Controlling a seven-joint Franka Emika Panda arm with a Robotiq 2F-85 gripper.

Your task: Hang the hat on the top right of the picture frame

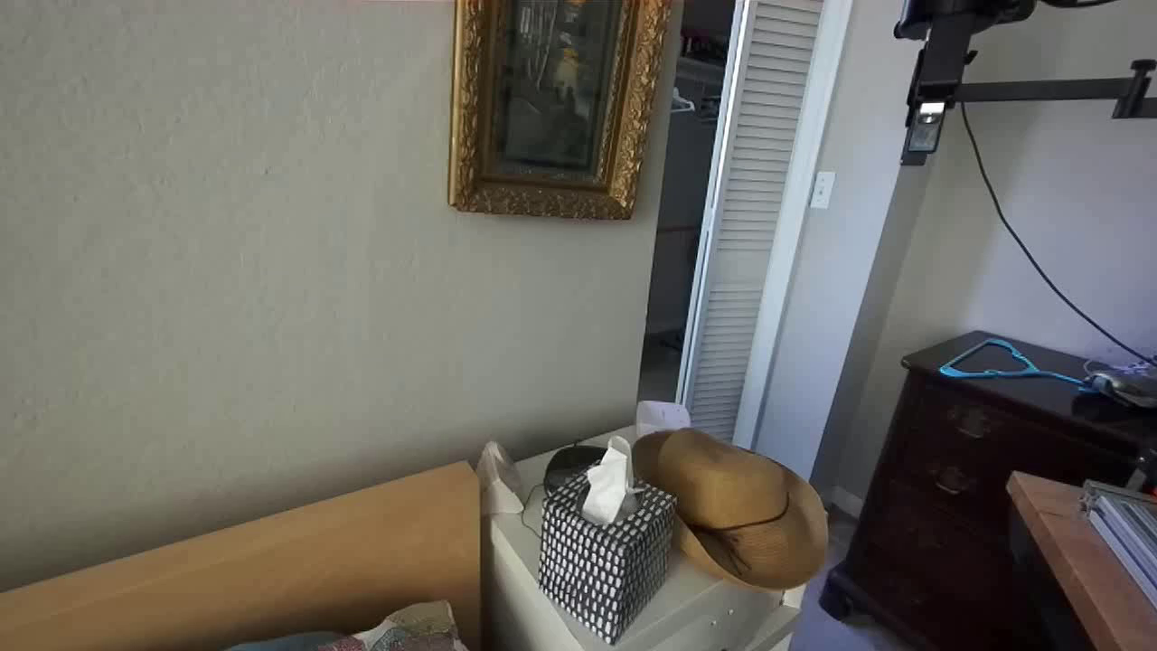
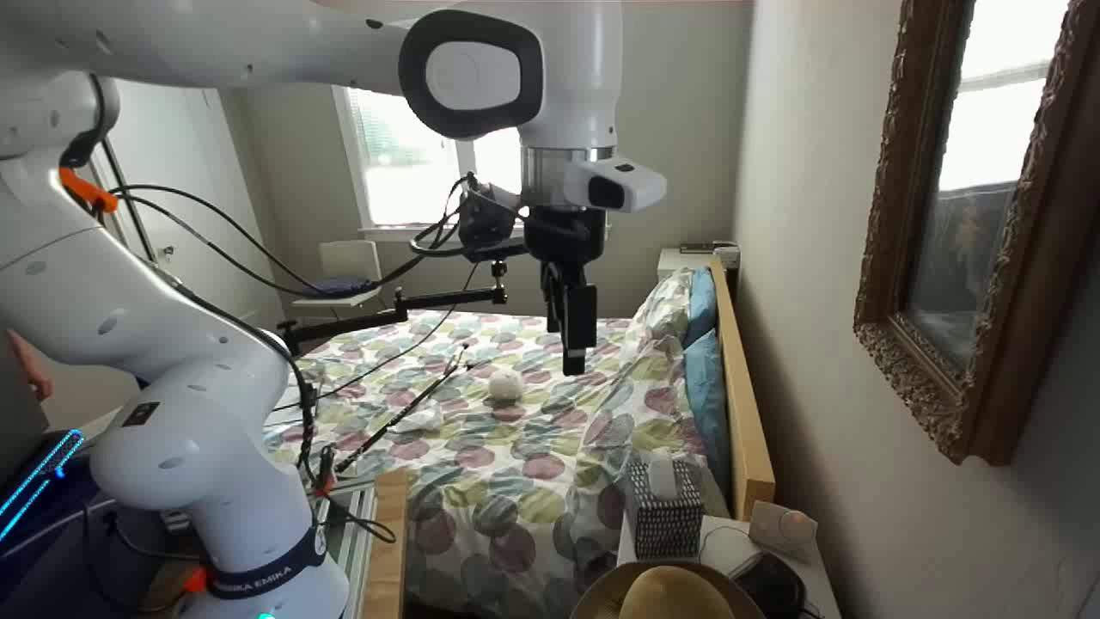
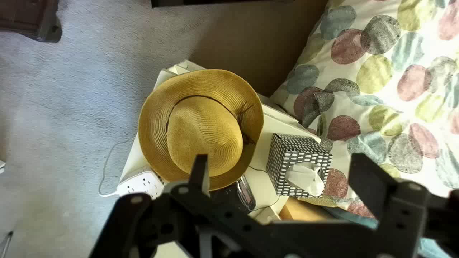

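The tan straw hat (image 1: 723, 488) rests crown up on a white nightstand. Its crown and part of its brim show at the bottom of an exterior view (image 2: 675, 593), and it shows whole but for one finger's overlap in the wrist view (image 3: 204, 125). The gilded picture frame (image 1: 542, 201) hangs on the wall above the nightstand, its top cut off; its lower part also shows in an exterior view (image 2: 911, 378). My gripper (image 2: 574, 352) points down, open and empty, well above the hat. In the wrist view my gripper (image 3: 279, 157) has its fingers wide apart, one overlapping the hat's crown.
A patterned tissue box (image 3: 299, 165) stands beside the hat on the nightstand (image 3: 265, 129). A power strip (image 3: 143, 182) and a dark object (image 2: 769, 585) are also there. The wooden headboard (image 2: 741, 413) and bed (image 2: 481, 464) adjoin it. A louvered door (image 1: 768, 181) stands right of the frame.
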